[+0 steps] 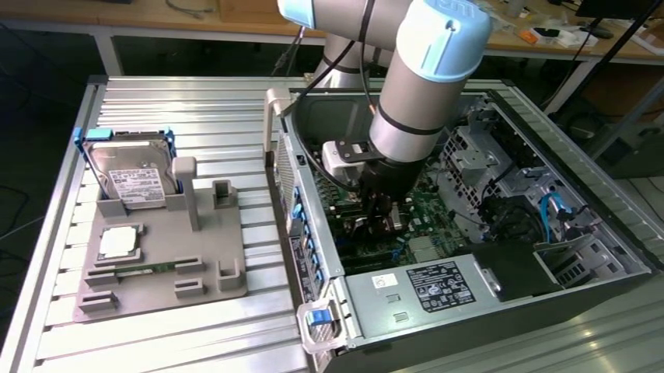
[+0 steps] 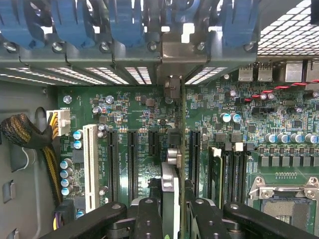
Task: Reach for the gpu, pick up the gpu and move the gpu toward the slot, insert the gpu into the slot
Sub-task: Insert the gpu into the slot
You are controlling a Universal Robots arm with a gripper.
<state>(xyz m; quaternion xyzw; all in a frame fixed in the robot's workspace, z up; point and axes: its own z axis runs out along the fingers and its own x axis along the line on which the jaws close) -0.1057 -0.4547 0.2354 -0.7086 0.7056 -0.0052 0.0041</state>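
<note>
In the wrist view the gpu (image 2: 178, 149) stands edge-on as a thin dark card with a silver metal end (image 2: 180, 55) against the case's rear wall. My gripper (image 2: 174, 205) is shut on it, one black finger on each face. The card stands upright over the green motherboard (image 2: 279, 119), between two long black slots (image 2: 132, 159). The slot directly under it is hidden by the card itself. In the exterior view the gripper (image 1: 379, 216) reaches down into the open computer case (image 1: 539, 256), close to the board.
A white slot (image 2: 91, 167) lies further left of the card, and blue card latches (image 2: 124, 22) line the top of the wrist view. Left of the case in the exterior view, a grey fixture (image 1: 207, 264) holds a silver hard drive (image 1: 130, 175), a processor chip (image 1: 120, 241) and a green memory stick (image 1: 140, 270). The power supply (image 1: 431, 284) sits at the case's near end.
</note>
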